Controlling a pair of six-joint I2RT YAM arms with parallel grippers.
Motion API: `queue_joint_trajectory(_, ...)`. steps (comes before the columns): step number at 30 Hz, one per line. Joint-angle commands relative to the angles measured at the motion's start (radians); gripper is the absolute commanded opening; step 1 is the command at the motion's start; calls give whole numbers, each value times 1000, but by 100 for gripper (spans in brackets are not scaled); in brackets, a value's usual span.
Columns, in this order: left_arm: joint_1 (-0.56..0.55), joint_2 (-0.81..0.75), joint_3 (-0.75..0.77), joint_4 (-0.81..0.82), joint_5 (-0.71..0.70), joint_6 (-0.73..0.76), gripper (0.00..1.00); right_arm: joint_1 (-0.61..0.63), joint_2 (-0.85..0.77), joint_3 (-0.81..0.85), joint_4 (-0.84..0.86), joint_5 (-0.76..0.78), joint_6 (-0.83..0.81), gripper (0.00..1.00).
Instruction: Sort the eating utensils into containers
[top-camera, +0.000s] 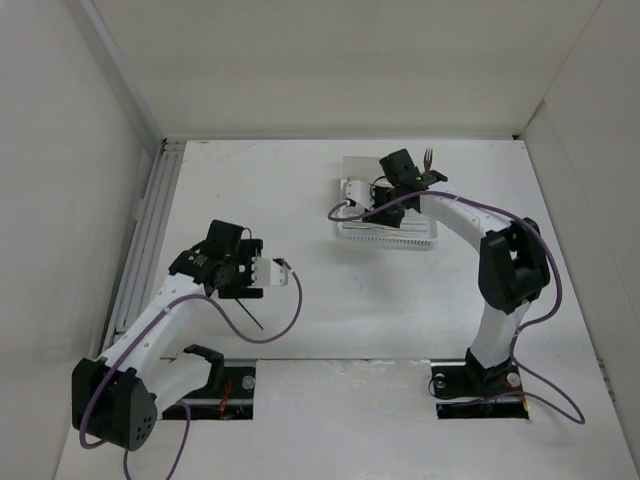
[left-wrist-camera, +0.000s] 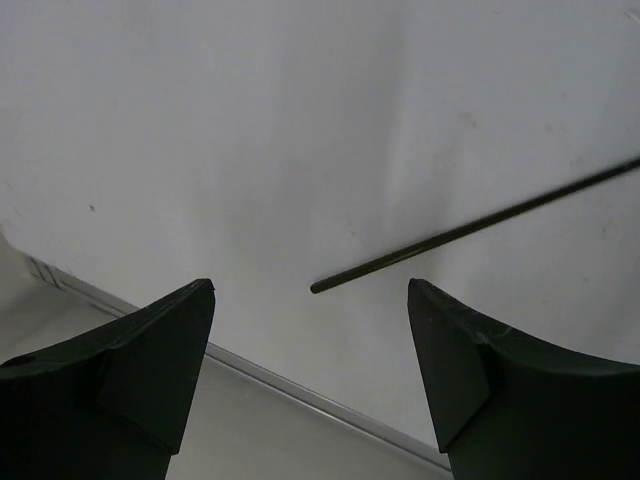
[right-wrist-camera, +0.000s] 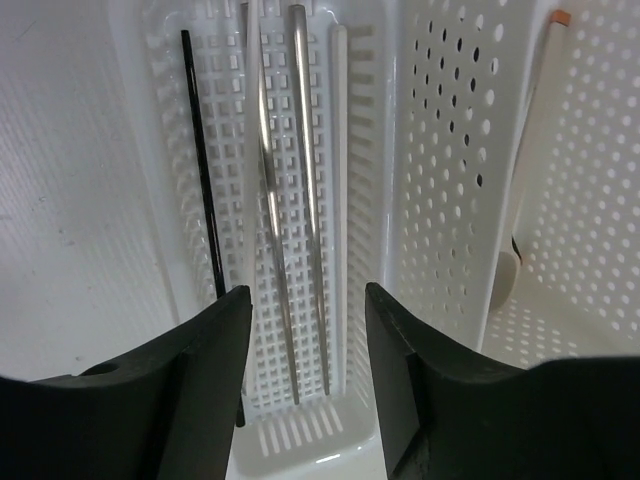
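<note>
My left gripper is open and empty, low over a dark chopstick lying on the table. In the left wrist view the chopstick runs up to the right, its tip between my open jaws and beyond them. My right gripper is open and empty over the low perforated tray. In the right wrist view the tray holds two silvery chopsticks, two pale ones and a dark one. A spoon leans in the deep white box. A dark fork stands upright behind my right wrist; the cup is hidden.
White walls enclose the table on three sides. An aluminium rail runs along the left edge and shows in the left wrist view. The deep box adjoins the tray at the back. Cables loop off both arms.
</note>
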Motion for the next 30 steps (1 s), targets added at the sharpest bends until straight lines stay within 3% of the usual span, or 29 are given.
queue_joint_trajectory(1, 4, -23, -48, -115, 80, 414, 76, -6, -121, -30, 97, -3, 46, 55)
queue_joint_trajectory(7, 4, 111, 18, -177, 140, 548, 71, -6, -310, -151, 236, -51, 77, 55)
queue_joint_trajectory(14, 38, 338, 155, -417, 143, 692, 63, -15, -450, -293, 367, -84, 107, 55)
queue_joint_trajectory(22, 47, 325, 71, -387, 51, 775, 63, -44, -460, -331, 368, -84, 107, 55)
queue_joint_trajectory(30, 47, 274, -83, -139, 60, 737, 48, -53, -451, -320, 379, -94, 107, 55)
